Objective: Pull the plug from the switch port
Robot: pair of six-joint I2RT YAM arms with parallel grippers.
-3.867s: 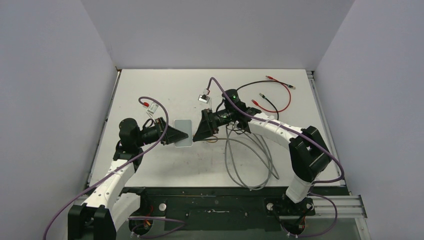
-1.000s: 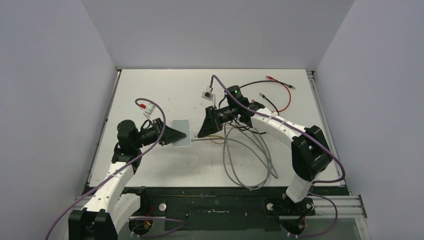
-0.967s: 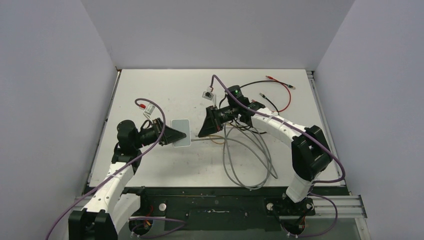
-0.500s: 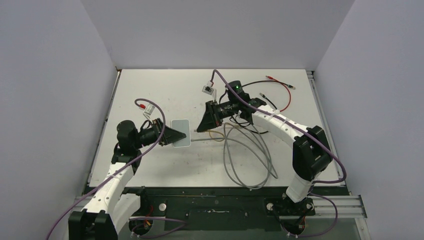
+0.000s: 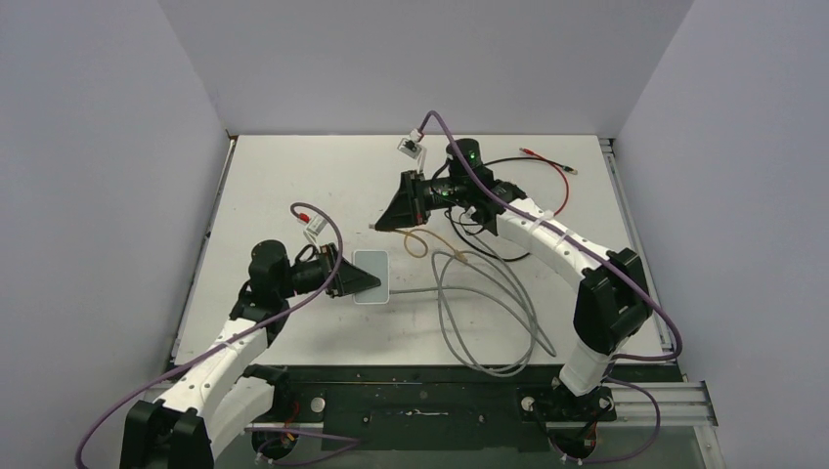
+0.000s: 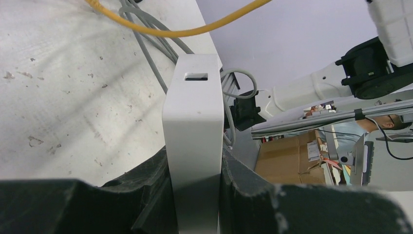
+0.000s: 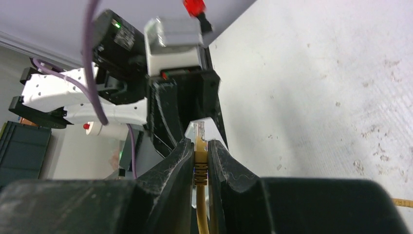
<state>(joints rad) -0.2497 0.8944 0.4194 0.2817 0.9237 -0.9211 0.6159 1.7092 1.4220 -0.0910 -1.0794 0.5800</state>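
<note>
The switch [image 5: 372, 277], a flat pale grey-white box, lies left of the table's middle. My left gripper [image 5: 359, 281] is shut on its left end. In the left wrist view the switch [image 6: 194, 112] stands edge-on between the black fingers [image 6: 146, 190], with one empty socket [image 6: 196, 76] showing on its far edge. My right gripper [image 5: 376, 225] is farther back, apart from the switch, shut on the yellow cable's plug [image 7: 199, 156], whose clear tip sticks out past the fingertips. The yellow cable [image 5: 418, 241] trails behind it. A grey cable [image 5: 420, 290] still meets the switch's right edge.
Grey cable loops [image 5: 489, 322] lie on the table right of the switch. Red and black leads [image 5: 547, 171] lie at the back right. Grey walls close in the table on the left, back and right.
My right gripper has drawn back and away from the switch with the yellow plug in it. My left gripper has shifted the switch to the right and nearer.
</note>
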